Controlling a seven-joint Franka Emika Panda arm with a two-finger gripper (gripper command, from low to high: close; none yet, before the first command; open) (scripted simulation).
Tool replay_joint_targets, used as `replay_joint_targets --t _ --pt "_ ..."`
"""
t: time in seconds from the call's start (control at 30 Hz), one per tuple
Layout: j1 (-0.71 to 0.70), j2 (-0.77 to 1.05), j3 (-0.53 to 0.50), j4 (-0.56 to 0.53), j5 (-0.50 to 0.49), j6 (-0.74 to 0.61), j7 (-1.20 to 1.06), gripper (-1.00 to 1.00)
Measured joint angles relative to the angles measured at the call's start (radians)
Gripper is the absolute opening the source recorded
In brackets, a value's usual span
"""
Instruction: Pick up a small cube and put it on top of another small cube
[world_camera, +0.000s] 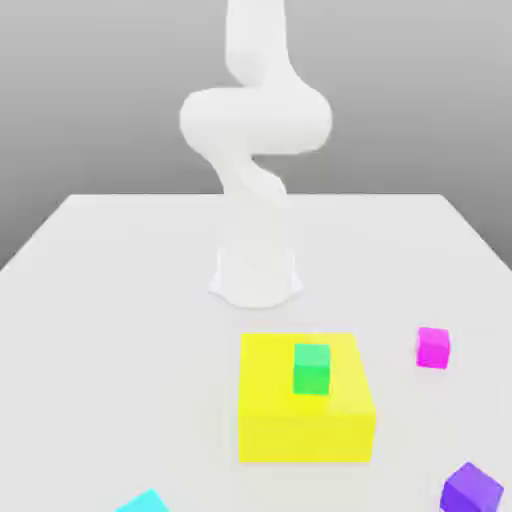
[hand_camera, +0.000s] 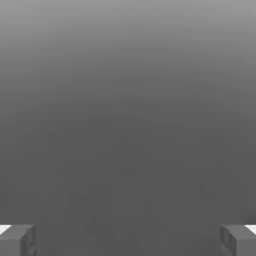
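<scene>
In the exterior view, finding the small cyan cube (world_camera: 145, 503) down on the table (world_camera: 130, 330), cut by the bottom edge toward the exterior view's left, lying askew and probably awaiting a pick-up. Seeing the green cube (world_camera: 312, 370) resting flat on the big yellow block (world_camera: 305, 437), apparently serving there as a raised base for stacking. Seeing the magenta cube (world_camera: 433, 348) and purple cube (world_camera: 472, 490) lying apart at the exterior view's right, likely playing no part. Noticing a pale, plain surface spreading around the arm (world_camera: 256, 120), with grey backing beyond.

In the hand view, seeing the gripper (hand_camera: 128, 240) standing wide apart, gripping nothing, facing plain shaded grey.
</scene>
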Motion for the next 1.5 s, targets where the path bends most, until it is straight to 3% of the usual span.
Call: replay_joint_targets --t 0.7,1.1,1.13,1.33,1.5 --pt "-0.147 0.768 0.001 0.046 -0.022 0.205 0.435 0.0" --pt "-0.165 1.202 -0.03 0.089 0.024 0.377 0.582 0.0" --pt "-0.166 1.235 -0.029 0.095 0.026 0.402 0.582 -1.0" --pt "-0.166 1.251 -0.028 0.099 0.027 0.416 0.581 -1.0" --pt "-0.162 1.121 -0.033 0.071 0.021 0.314 0.583 -1.0"
